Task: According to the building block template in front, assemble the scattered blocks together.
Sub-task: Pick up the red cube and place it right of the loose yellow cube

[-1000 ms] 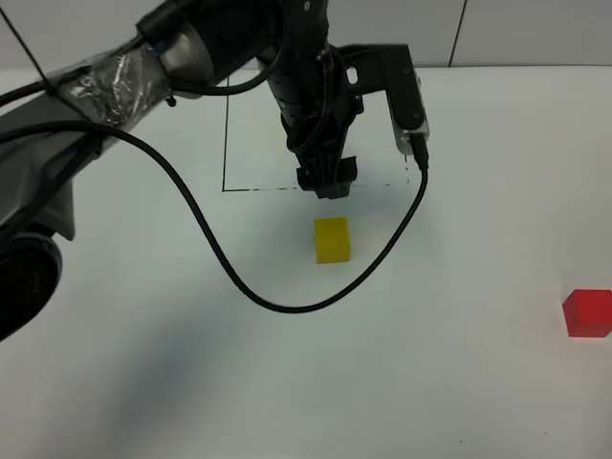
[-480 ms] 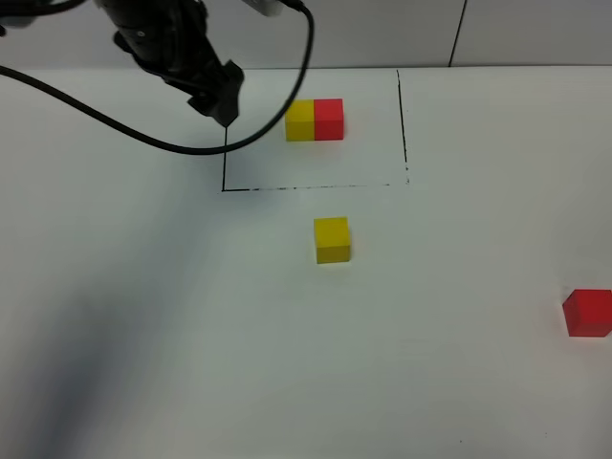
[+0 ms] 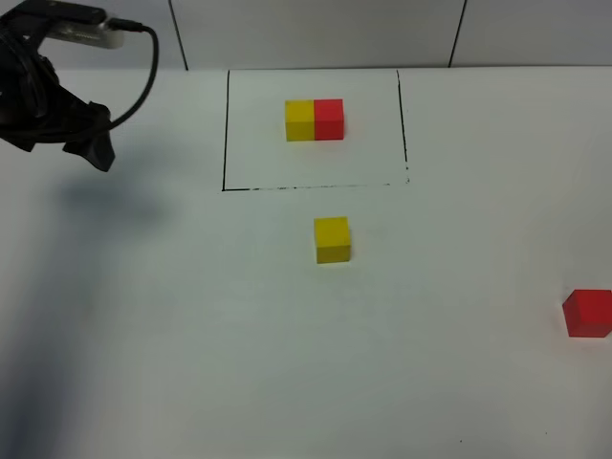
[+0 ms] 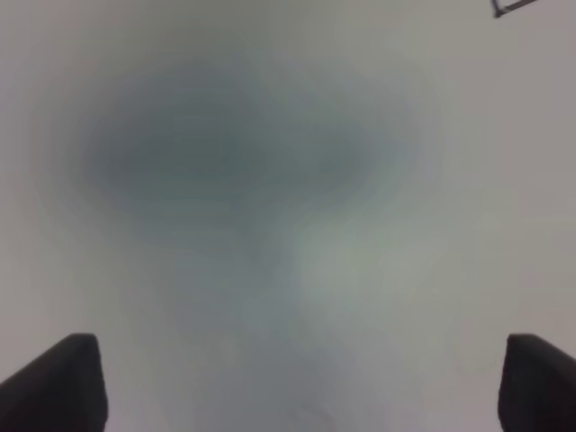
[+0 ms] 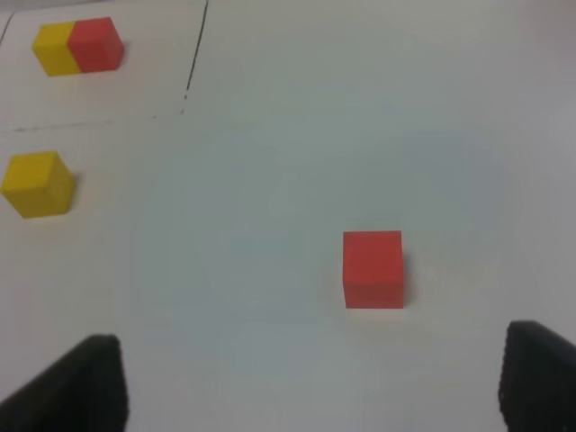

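Observation:
The template, a yellow block [image 3: 299, 120] joined to a red block [image 3: 329, 119], sits inside a black outlined square [image 3: 226, 134]. A loose yellow block [image 3: 332, 239] lies just in front of the square. A loose red block [image 3: 586, 313] lies at the far right. My left gripper [image 3: 91, 143] hovers at the far left, away from all the blocks; the left wrist view shows it open [image 4: 297, 387] and empty over bare table. My right gripper [image 5: 310, 387] is open and empty, and its view shows the red block [image 5: 373, 268], the yellow block [image 5: 36, 184] and the template [image 5: 76, 46] ahead.
The white table [image 3: 287, 363] carries only the blocks and the outlined square. The left arm's black cable [image 3: 143, 67] hangs beside it at the far left. A corner of the outline shows in the left wrist view [image 4: 508, 7].
My left arm has swung from above the loose yellow block to the far left, uncovering the template. The blocks have not moved.

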`<state>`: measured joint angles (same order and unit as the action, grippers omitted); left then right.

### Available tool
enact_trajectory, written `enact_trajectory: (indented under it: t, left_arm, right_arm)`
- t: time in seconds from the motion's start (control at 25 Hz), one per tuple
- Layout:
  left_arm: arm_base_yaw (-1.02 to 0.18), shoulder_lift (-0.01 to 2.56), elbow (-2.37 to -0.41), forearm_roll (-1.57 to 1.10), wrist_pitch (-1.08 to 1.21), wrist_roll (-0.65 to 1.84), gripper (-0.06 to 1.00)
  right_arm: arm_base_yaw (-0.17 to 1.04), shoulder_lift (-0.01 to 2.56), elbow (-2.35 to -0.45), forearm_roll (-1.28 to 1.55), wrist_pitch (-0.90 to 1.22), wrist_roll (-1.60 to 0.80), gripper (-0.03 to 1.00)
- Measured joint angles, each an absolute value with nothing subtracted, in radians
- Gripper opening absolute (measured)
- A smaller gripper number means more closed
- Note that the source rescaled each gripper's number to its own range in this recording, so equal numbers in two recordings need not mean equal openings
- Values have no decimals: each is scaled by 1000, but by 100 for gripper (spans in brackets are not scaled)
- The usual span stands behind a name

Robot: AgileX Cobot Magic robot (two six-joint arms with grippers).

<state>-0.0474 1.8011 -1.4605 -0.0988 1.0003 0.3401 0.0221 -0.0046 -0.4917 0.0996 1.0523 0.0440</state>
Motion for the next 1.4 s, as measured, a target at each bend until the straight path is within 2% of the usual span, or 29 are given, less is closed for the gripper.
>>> enact_trajectory:
  t: [0.24,0.68,1.4]
  left_arm:
    - [-39,1519,-1222,-99,962,285,100]
    - [-39,930,-905,-99,954,92,100]
    - [-39,205,-524,-100,1045,51,95]
  right_arm:
    - [22,-5,-492,100,1052,44,92]
    - [22,-5,-492,100,1052,44,92]
    - [22,-5,-492,100,1052,44,92]
